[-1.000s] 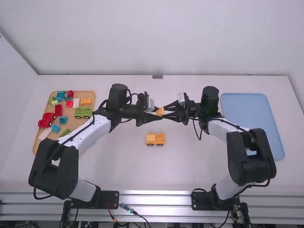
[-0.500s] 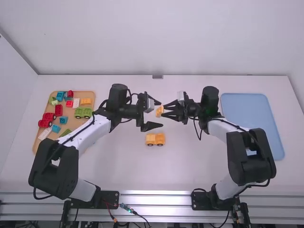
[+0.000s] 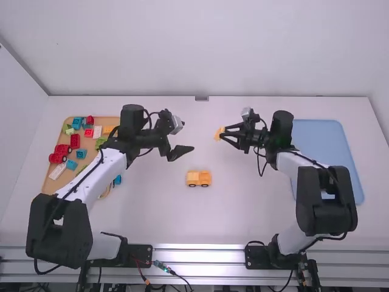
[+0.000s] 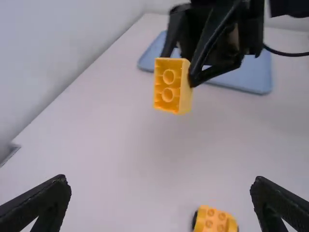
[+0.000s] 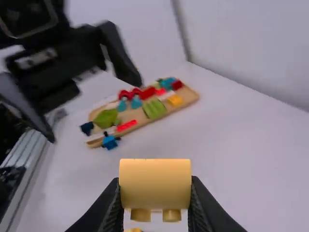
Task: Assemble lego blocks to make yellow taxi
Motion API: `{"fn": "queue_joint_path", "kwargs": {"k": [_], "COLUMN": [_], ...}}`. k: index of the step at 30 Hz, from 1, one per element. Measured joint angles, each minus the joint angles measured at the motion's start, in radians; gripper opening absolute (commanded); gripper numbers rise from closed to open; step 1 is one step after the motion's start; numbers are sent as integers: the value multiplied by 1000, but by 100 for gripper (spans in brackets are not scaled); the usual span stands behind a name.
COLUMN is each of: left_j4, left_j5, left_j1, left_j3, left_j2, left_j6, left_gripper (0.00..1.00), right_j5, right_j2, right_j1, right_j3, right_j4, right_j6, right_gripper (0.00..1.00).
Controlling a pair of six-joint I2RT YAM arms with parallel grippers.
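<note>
Right Gripper Has Yellow Block Up in the Air

From where I'm standing, the right gripper (image 3: 222, 133) has its fingers clenched on a yellow block (image 3: 218, 133), held above the surface (image 3: 152, 213). The left wrist view catches the block's hollow side, with two round tubes inside. Over on the other side, the left gripper (image 3: 187, 137) has its fingers spread wide and released, well apart from the block.

The yellow wheeled piece (image 3: 199, 177) stands upright on its wheels, out in the middle between the two arms and a bit closer to their bases than the grippers are. Off to the left, a wooden tray (image 3: 50, 185) carries a jumble of bricks, among them a red wheeled piece (image 3: 59, 154), with the left arm reaching across part of it. A blue tray (image 3: 319, 137) lies on the right, beyond the right arm.
</note>
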Motion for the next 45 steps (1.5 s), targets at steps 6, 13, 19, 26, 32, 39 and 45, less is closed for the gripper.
{"fn": "queue_joint_path", "kwargs": {"k": [6,13,19,26,32,39,45], "left_j4": [-52,-60,-60,-31,-13,-14,-19], "left_j5": [-129,-369,-431,-443,-443,-447,-448], "left_j1": [17,17,17,17,17,17,17], "left_j3": [0,0,0,0,0,0,0], "left_j2": [-3,-3,-3,-3,-3,-3,-3], "left_j6": [-6,-62,-41,-26,-24,-50,-53], "left_gripper": [99,99,99,99,99,99,99], "right_j5": [238,673,936,1083,1110,1117,1117], "right_j2": [-29,-120,-115,5,123,291,367], "right_j1": [38,127,239,264,245,226,226], "right_j3": [12,212,353,426,460,530,566], "right_j4": [-355,-1031,-1312,-1533,-1631,-1718,-1693], "right_j6": [-43,-67,-19,87,142,172,177], "right_gripper": [0,0,0,0,0,0,0]}}
